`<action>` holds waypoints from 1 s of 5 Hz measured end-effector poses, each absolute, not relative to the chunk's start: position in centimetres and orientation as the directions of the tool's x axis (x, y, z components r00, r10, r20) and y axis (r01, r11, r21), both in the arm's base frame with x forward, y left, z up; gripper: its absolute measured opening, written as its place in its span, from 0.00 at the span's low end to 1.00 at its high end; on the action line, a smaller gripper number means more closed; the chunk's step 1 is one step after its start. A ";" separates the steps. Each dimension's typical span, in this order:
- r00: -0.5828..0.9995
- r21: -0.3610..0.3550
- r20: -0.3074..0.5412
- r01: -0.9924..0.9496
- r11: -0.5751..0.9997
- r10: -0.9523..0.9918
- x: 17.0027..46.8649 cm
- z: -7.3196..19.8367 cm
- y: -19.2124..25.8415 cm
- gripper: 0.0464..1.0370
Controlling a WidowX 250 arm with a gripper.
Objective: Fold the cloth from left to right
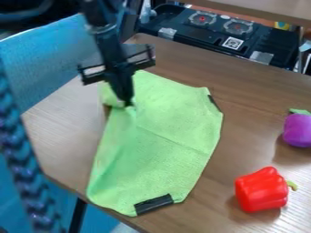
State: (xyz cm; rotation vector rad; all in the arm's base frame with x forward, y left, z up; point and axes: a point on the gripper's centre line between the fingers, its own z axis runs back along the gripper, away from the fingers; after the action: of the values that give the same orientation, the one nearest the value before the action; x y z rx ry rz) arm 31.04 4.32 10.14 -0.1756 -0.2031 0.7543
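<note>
Far left: while a blue chair [52, 52] stands behind the table [57, 129], a dark braided cable [24, 159] runs down in front of it.
Cloth: the green cloth [161, 141] lies on the left and middle of the table, its lower left part reaching the near table edge; its upper left edge is gathered and raised in a small fold, and a crease runs slantwise across its middle.
Black patches: one patch [153, 204] sits at the cloth's near edge, another [213, 103] at its upper right edge.
Gripper: over the cloth's upper left, the black gripper [127, 103] points down, clenched on a pinch of green fabric.
Black unit: past the table's far edge is a black unit [200, 38] with two round fittings and a square printed label.
Pepper: right of the cloth, near the front, lies a red toy pepper [261, 190], stem rightward.
Eggplant: farther back, at the right edge, is a purple toy eggplant [298, 130] with a green top.
</note>
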 end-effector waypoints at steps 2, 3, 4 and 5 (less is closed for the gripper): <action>0.685 -0.193 0.147 -0.688 0.700 0.714 35.4 12.3 1.2 0.01; 0.671 -0.172 0.191 -0.696 0.697 0.716 37.3 13.6 0.3 0.01; 0.667 -0.146 0.249 -0.691 0.708 0.702 38.8 14.7 0.0 0.01; 0.668 -0.125 0.266 -0.691 0.712 0.694 39.5 15.0 -1.0 0.05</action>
State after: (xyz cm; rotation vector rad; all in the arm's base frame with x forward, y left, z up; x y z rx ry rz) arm 39.52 -1.00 14.98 -0.0135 -0.3058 0.7809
